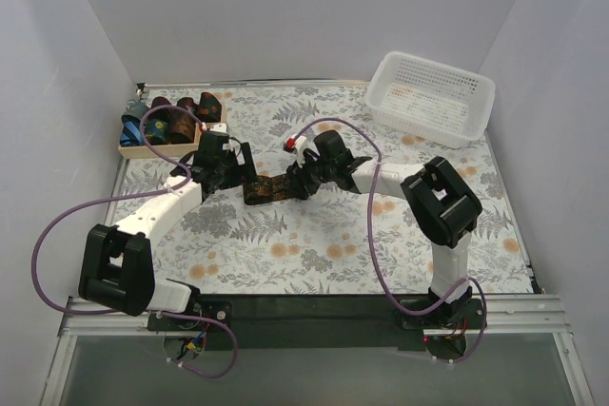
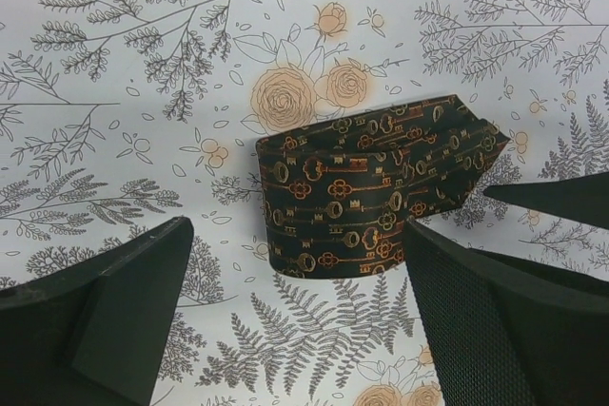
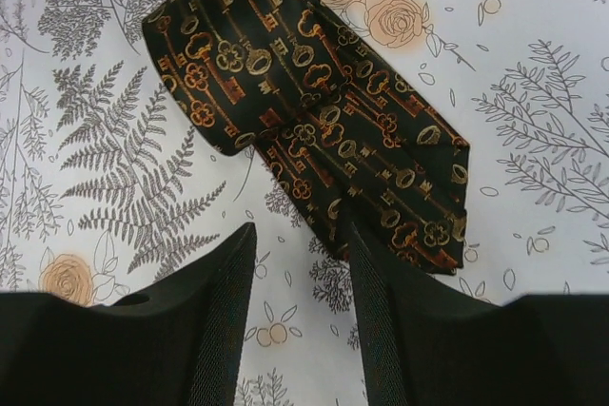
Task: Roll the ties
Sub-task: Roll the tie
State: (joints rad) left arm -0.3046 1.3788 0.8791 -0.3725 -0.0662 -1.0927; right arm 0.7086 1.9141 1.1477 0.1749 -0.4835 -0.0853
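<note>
At the near edge of the table [image 1: 314, 254], two arms were seen reaching inward. The left gripper [image 2: 297, 223] was spread wide, holding nothing. The right gripper [image 3: 298, 225] was half spread, one finger covering an end of the one dark key-patterned tie [image 1: 269, 189], which was laid folded between both grippers. Further back, one wooden tray [image 1: 152, 150] with several rolled ties [image 1: 169, 125], not clearly countable, and one white basket [image 1: 428, 126] were placed.
</note>
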